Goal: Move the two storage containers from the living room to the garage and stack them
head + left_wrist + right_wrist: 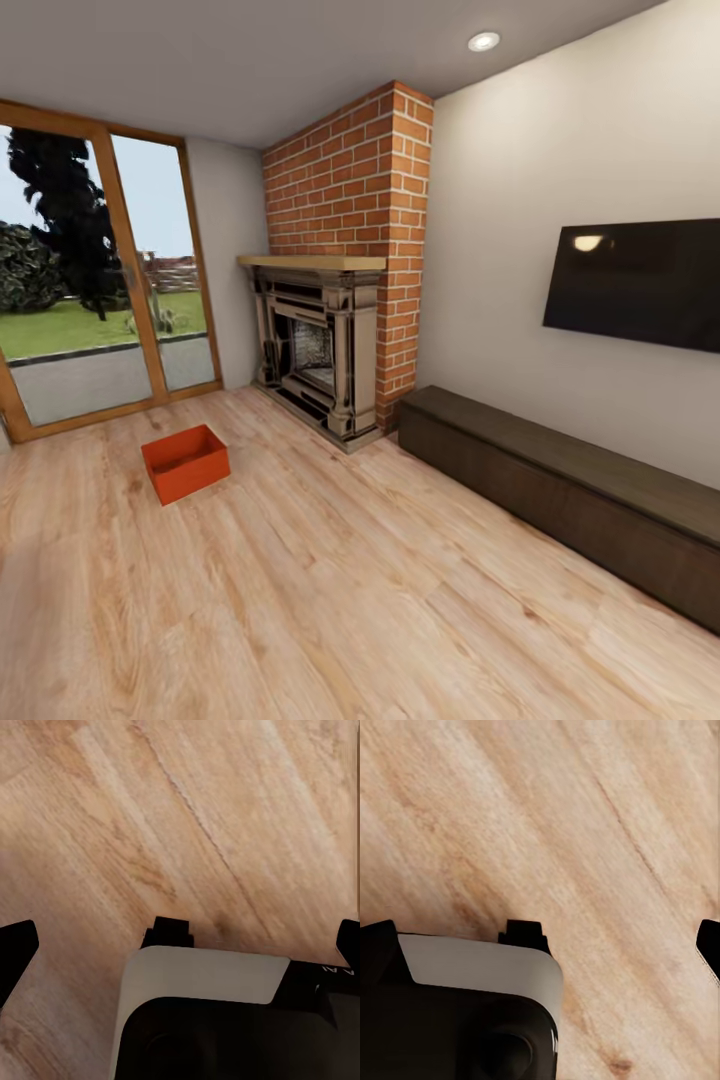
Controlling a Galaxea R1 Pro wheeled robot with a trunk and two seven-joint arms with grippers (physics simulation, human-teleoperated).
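Setting: a living room with a light wood plank floor point(330, 590), seen from the robot's head camera.
Storage container: one red-orange open-top bin point(185, 463) sits on the plank floor, upright and empty as far as its interior shows, well apart from the walls and furniture.
Container's surroundings: it lies between the sliding glass door point(100, 280) and the fireplace point(318, 350), nearer the door side of the floor.
Fireplace: a pale stone surround with a wooden mantel, set against a brick column point(350, 180) rising to the ceiling.
Far wall: a black TV point(640, 283) hangs above a long dark wood cabinet point(570, 490) that runs along the wall's base beside the brick.
Ceiling: one round recessed light point(484, 41) glows above the brick.
Left gripper point(178, 945): its wrist camera looks down on bare planks; the dark fingertips point(16, 945) stand at opposite edges of the frame, so the jaws are spread wide, holding nothing.
Right gripper point(540, 941): likewise over bare planks, fingertips point(709, 945) far apart, jaws wide and empty.
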